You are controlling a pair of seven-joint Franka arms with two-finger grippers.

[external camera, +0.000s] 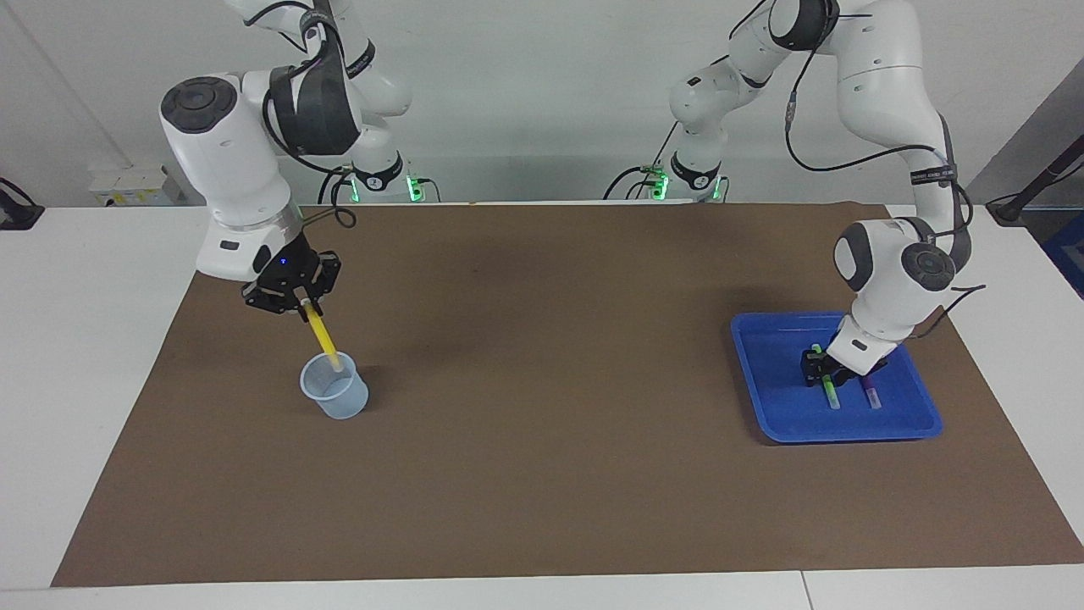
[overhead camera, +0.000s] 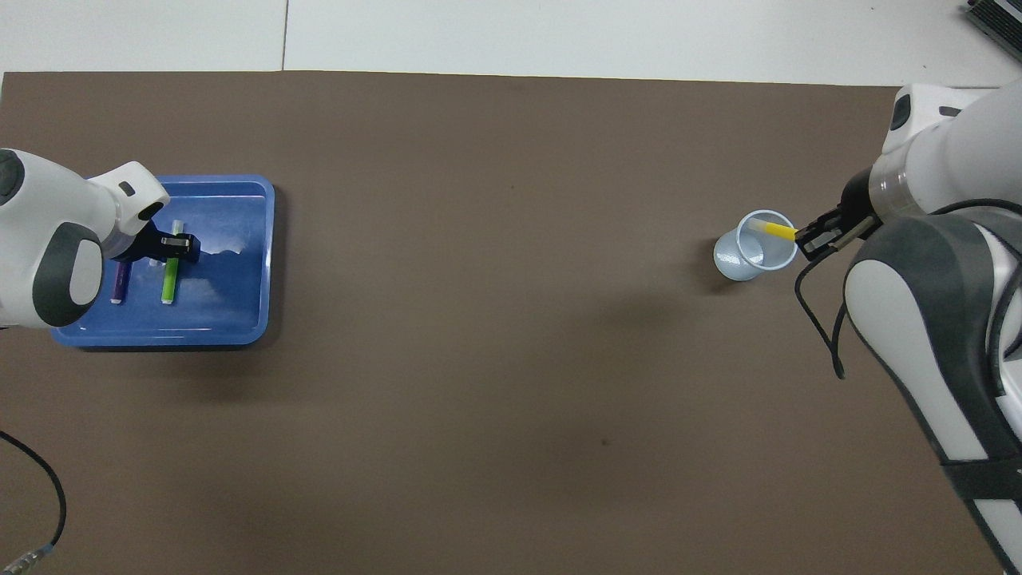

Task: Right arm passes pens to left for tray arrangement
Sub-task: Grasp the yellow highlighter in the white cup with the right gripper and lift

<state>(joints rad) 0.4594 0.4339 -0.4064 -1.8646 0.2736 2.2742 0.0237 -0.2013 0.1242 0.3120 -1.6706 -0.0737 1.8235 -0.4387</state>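
Observation:
My right gripper [external camera: 302,307] is shut on the top end of the yellow pen [external camera: 323,339], which hangs tilted with its lower tip at the mouth of the translucent cup [external camera: 336,400]. In the overhead view the right gripper [overhead camera: 802,237] holds the yellow pen [overhead camera: 778,231] over the cup's rim. At the left arm's end, the blue tray [external camera: 779,398] holds the green pen [external camera: 830,391] and the purple pen [external camera: 871,395] side by side. My left gripper [external camera: 817,368] is open, low over the green pen [overhead camera: 168,286].
A brown mat covers most of the white table. The cup [overhead camera: 738,259] stands on the mat toward the right arm's end, the tray [overhead camera: 231,303] toward the left arm's end. A black cable lies at the mat's corner near the left arm.

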